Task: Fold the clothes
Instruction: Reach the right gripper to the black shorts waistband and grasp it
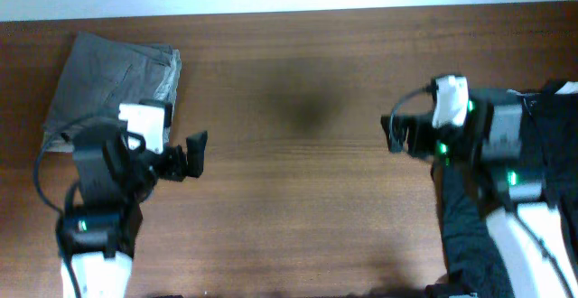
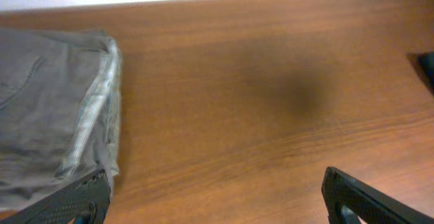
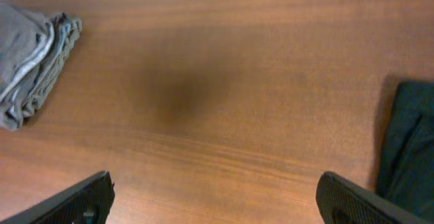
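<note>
Between the fingers of the left gripper [image 2: 215,191] lies only bare table [image 2: 258,81]; its jaws stand wide apart and hold nothing. Just left of that gripper, at the far left of the table, rests the grey garment [image 1: 108,81], already folded into a flat stack. Across the table the right gripper [image 3: 215,189] is likewise spread open over bare wood, gripping nothing. Beside and partly beneath the right arm, at the near right edge, lie the black shorts [image 1: 461,235], bunched and not yet folded. The step in hand appears to be fetching the shorts. To do it well, the right gripper should turn toward the cloth and pinch a single edge such as the waistband rather than a bunch. It can then drag the shorts to the open middle, where both arms can spread them flat before any fold
</note>
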Robot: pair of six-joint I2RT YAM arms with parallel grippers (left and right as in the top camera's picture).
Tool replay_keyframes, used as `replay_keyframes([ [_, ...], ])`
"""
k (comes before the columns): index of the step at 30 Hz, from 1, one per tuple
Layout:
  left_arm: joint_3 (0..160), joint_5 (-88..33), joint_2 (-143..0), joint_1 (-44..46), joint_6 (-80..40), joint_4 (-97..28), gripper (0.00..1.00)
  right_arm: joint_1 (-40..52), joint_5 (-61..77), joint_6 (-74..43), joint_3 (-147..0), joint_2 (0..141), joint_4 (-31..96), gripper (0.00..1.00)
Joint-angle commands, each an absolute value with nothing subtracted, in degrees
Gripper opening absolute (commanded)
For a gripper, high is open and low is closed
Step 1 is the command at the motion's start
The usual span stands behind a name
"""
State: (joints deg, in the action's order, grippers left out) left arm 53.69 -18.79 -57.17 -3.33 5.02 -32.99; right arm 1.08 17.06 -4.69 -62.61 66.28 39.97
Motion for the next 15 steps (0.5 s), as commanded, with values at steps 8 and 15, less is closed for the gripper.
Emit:
replay_keyframes([
  [8, 67.2, -22.2, -69.1, -3.0, 5.7, -43.2, 0.99, -6.1, 2.8, -15.6, -75.7, 90.3, 43.2, 0.99],
  [15, 67.2, -25.9, -69.1, -3.0, 5.6, -41.6, 0.99, -14.7, 7.7, -15.5, -80.2, 104.5, 33.3, 0.99],
])
